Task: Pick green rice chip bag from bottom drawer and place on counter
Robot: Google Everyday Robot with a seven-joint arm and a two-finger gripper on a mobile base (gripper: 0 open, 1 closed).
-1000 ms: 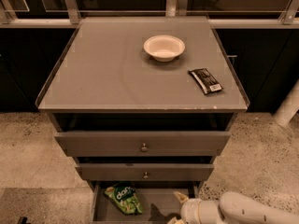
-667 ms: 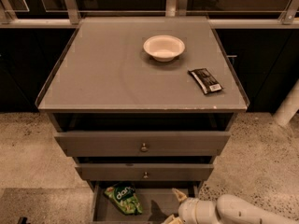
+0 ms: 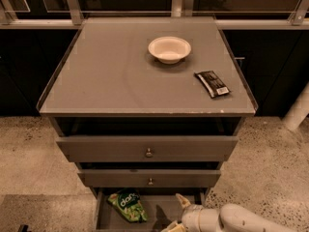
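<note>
Gripper fingers (image 3: 182,201) apart near crinkly bag (image 3: 128,207)

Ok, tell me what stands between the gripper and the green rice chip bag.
Nothing visible. The gripper is over the right of the open bottom drawer, the green rice chip bag lies at its left, only bare drawer floor between them.

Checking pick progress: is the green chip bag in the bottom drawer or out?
In. The green rice chip bag lies in the open bottom drawer, left side; the gripper hovers at the right, apart.
</note>
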